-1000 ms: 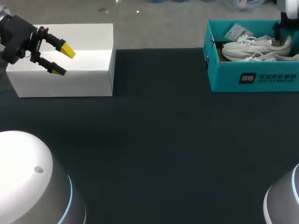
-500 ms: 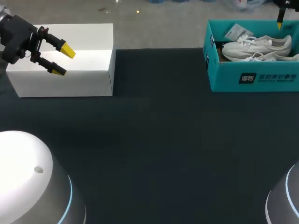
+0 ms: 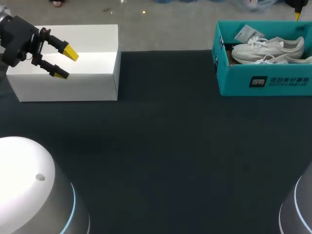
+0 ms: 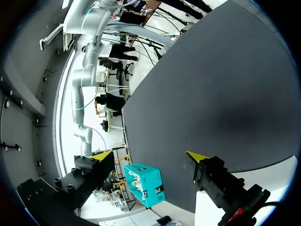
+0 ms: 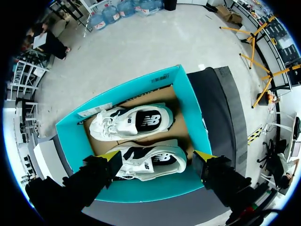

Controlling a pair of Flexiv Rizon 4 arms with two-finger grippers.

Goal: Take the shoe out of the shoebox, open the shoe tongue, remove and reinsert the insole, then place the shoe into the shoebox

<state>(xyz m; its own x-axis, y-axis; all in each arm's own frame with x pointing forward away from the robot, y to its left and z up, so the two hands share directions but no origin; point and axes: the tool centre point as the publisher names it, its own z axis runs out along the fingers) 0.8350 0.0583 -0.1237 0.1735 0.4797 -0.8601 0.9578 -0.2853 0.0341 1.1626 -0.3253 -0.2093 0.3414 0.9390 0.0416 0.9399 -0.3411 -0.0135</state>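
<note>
Right gripper (image 5: 156, 162) hangs spread above the teal shoebox (image 3: 263, 80) at the table's far right corner; both white shoes (image 5: 131, 121) lie inside. Left gripper (image 3: 64, 62), also spread, holds nothing over the white box (image 3: 87, 83). This fits either fetching a shoe or having returned it.

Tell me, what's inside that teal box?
The teal shoebox holds two white shoes lying side by side on brown cardboard, plus a paper tag. Anything beneath them is hidden.

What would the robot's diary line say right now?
left gripper: open over white box | right gripper: open above shoes | shoes: both in teal shoebox
</note>
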